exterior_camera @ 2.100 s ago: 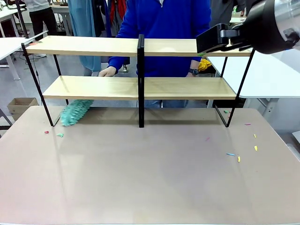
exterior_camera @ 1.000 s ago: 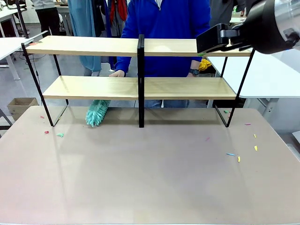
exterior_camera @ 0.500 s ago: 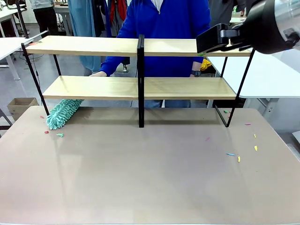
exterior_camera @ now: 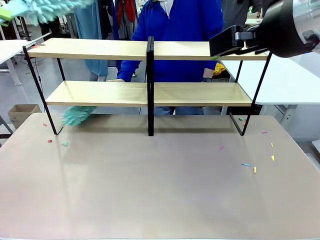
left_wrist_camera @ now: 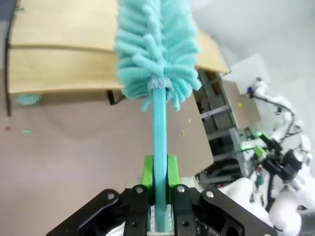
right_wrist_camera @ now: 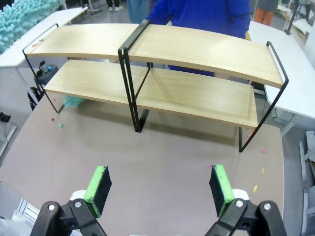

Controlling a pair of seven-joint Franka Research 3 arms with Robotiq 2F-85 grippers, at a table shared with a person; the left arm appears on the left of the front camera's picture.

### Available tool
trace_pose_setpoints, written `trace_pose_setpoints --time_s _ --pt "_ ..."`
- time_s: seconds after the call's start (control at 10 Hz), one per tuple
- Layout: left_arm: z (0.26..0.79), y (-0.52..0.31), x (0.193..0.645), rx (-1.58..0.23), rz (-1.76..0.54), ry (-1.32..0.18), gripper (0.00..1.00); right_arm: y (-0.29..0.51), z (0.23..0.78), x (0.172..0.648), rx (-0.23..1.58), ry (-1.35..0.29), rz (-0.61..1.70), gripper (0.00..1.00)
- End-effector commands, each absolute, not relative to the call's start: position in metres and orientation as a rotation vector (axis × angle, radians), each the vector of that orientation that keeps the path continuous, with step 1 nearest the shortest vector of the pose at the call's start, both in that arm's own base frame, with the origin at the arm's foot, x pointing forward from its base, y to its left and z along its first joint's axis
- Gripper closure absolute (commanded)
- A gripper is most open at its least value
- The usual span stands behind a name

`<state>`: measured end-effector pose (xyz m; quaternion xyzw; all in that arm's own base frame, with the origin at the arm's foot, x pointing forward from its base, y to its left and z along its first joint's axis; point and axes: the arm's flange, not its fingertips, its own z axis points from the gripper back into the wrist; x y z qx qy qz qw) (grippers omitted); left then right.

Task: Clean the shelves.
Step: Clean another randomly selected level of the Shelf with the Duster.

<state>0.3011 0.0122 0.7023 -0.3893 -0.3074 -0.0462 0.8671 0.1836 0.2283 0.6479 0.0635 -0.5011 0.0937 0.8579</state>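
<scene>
**While left gripper pinches duster, shelves sit at far side of table**

As seen from the left wrist, left gripper [left_wrist_camera: 158, 169] has its green pads [left_wrist_camera: 146, 169] clamped on the handle of a teal duster [left_wrist_camera: 156, 49]. In the front view its fluffy head is up at top left, above the left end of the shelves [exterior_camera: 100, 49] and clear of the top board. Shelves stand upright on the far half of the table [exterior_camera: 160, 200], between robot and person [exterior_camera: 175, 25]. Right gripper [right_wrist_camera: 160, 189] has fingers spread wide, empty, facing the shelves from above the table. Person's hand [exterior_camera: 117, 80] is behind the lower left board. A second teal duster [exterior_camera: 77, 115] sits under that board. Coloured scraps [exterior_camera: 254, 170] dot the tabletop.
</scene>
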Motion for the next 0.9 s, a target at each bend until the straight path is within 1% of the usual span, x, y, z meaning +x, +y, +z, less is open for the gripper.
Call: trace_pose_setpoints --time_s 0.0,0.1,0.2,0.3,0.5,0.7,0.8 --pt "0.702 -0.005 0.300 -0.855 -0.181 -0.519 0.87 0.228 0.649 0.184 0.139 -1.051 0.203 0.00" --pt "0.702 -0.005 0.300 -0.855 -0.181 -0.519 0.87 0.228 0.649 0.184 0.139 -1.051 0.203 0.00" --pt "0.699 0.003 0.302 -0.830 -0.130 -0.606 0.87 0.228 0.649 0.184 0.139 -1.051 0.203 0.00" --pt "0.693 -0.009 0.297 -0.668 -0.055 -0.663 0.87 0.228 0.649 0.184 0.139 -1.051 0.203 0.00" --pt "0.680 -0.020 0.295 -0.566 -0.094 -0.636 0.87 0.228 0.649 0.184 0.139 -1.051 0.203 0.00" --pt "0.667 -0.020 0.294 -0.437 -0.113 -0.575 0.87 0.228 0.649 0.184 0.139 -1.051 0.203 0.00" --pt "0.664 -0.014 0.292 -0.370 -0.063 -0.599 0.87 0.228 0.649 0.184 0.139 -1.051 0.203 0.00"
